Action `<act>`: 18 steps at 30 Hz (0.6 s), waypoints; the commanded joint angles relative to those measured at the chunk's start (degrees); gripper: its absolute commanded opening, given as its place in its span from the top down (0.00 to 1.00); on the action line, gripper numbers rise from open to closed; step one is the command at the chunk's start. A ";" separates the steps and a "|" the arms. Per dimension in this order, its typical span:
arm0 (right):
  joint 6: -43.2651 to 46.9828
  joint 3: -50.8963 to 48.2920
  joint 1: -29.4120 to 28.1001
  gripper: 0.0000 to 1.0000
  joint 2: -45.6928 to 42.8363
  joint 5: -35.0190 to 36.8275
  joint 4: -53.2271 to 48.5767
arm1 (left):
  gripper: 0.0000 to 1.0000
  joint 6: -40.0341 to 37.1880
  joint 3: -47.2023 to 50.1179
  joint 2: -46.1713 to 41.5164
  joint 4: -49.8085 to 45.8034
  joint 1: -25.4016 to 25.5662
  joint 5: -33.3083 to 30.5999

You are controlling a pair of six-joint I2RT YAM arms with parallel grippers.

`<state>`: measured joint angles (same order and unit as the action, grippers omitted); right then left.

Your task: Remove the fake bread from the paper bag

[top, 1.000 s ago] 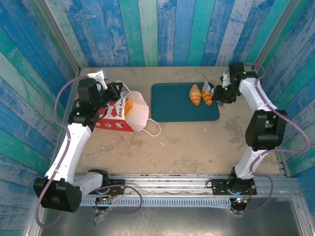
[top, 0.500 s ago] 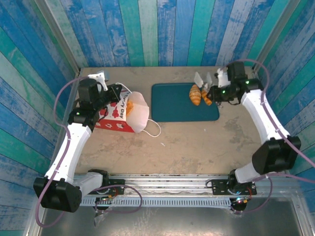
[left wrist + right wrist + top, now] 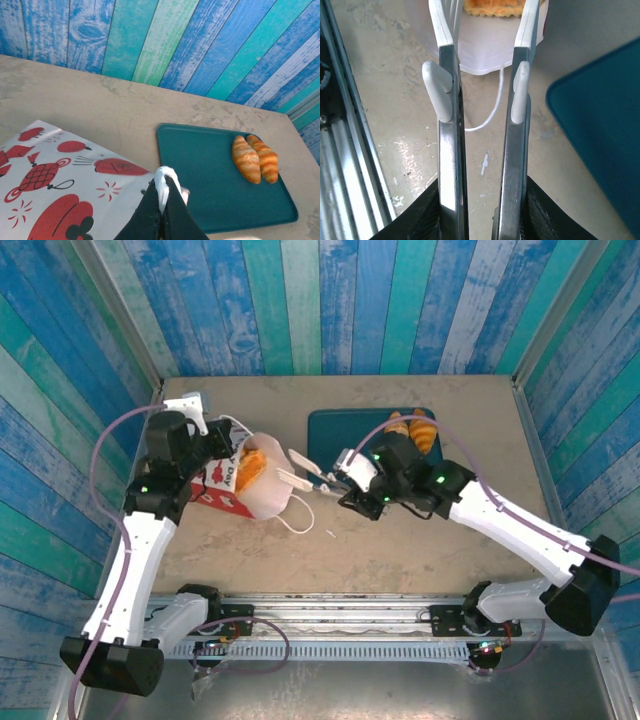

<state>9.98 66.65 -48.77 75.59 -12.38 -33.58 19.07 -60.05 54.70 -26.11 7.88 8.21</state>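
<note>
Pointing at the mouth of the bag (image 3: 262, 500), the right gripper (image 3: 297, 469) hangs just off the opening, its fingers (image 3: 520, 90) parted with nothing between them. The bag lies on its side on the table (image 3: 400, 535), mouth turned toward the tray (image 3: 335, 435). The left gripper (image 3: 162, 192) is clenched on a white cord handle (image 3: 164, 179), and that seems to prop the mouth open. A golden piece of bread (image 3: 250, 468) shows just inside the bag. Two croissants (image 3: 411, 430) sit touching side by side at the tray's far end.

By the look of it, this is the approach for the next piece, with some bread already out and more left inside. The next move calls for sliding both fingers into the mouth, straddling the nearest piece and closing on it. I'd watch the paper lip and the loose cord loop (image 3: 490, 112) lying under the fingers, since either could snag. The left grip will need to stay firm or the bag may slide.
</note>
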 commanded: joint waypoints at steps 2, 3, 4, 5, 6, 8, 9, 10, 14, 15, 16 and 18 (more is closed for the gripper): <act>5.47 3.00 -4.64 0.62 5.08 8.24 4.23 | 1.00 -3.77 -2.20 -2.53 -2.46 0.03 -3.11; 6.43 3.82 -5.76 0.62 6.66 10.11 4.02 | 1.00 -3.77 -2.34 -2.76 -2.53 0.03 -3.00; 8.00 4.85 -6.87 0.61 8.15 11.53 3.13 | 1.00 -3.86 -2.35 -2.88 -2.46 0.02 -2.40; 9.49 6.24 -7.76 0.61 9.40 12.37 2.14 | 1.00 -3.95 -2.35 -2.93 -2.37 0.03 -2.00; 10.49 7.29 -8.79 0.61 10.71 13.97 1.87 | 1.00 -3.94 -2.44 -2.93 -2.22 0.03 -1.70; 12.20 9.56 -10.52 0.61 13.03 16.61 0.91 | 1.00 -3.82 -2.52 -2.63 -2.06 0.03 -1.55; 12.73 10.47 -11.09 0.61 14.25 18.42 1.03 | 1.00 -3.63 -2.59 -2.41 -1.97 0.03 -1.39; 12.98 11.23 -11.62 0.61 15.44 20.33 1.18 | 1.00 -3.55 -2.65 -2.40 -1.80 0.03 -1.07; 16.58 17.16 -13.64 0.59 22.50 28.80 -2.74 | 1.00 -2.95 -2.61 -2.14 -1.14 0.03 -0.32; 17.35 18.99 -14.02 0.59 24.35 31.04 -3.80 | 1.00 -2.83 -2.57 -2.14 -1.27 0.03 -0.08; 18.15 20.48 -14.23 0.58 25.83 32.30 -4.58 | 1.00 -2.87 -2.52 -2.14 -1.36 0.01 0.05; 19.81 22.78 -14.42 0.57 28.12 34.49 -4.74 | 1.00 -2.69 -2.19 -2.22 -1.18 0.03 0.23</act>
<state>25.85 86.15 -62.67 101.60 14.33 -36.05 16.47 -61.01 53.06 -28.47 7.88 7.79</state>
